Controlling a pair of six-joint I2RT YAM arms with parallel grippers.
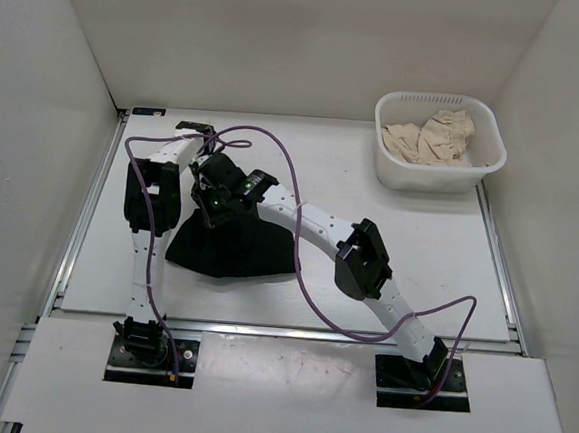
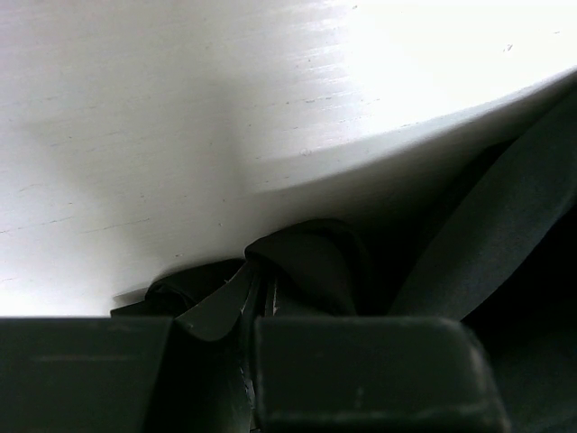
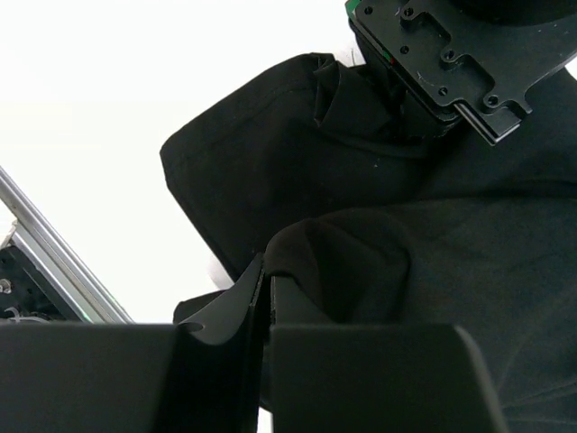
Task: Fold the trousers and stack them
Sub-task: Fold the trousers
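The black trousers [image 1: 237, 248] lie bunched in a heap on the white table [image 1: 408, 246], left of the middle. My left gripper [image 1: 213, 166] is at the heap's far edge and is shut on a fold of the trousers [image 2: 311, 262]; its fingers [image 2: 225, 302] pinch the fabric just above the table. My right gripper [image 1: 217, 209] is close in front of it, shut on another fold of the trousers [image 3: 343, 262] and holding it slightly raised. In the right wrist view the left gripper's body [image 3: 442, 54] sits at the top right, on the cloth.
A white plastic basket [image 1: 388, 172] with a beige cloth garment [image 1: 431, 137] stands at the back right. White walls enclose the table on three sides. A metal rail [image 1: 84, 215] runs along the left edge. Purple cables loop over both arms.
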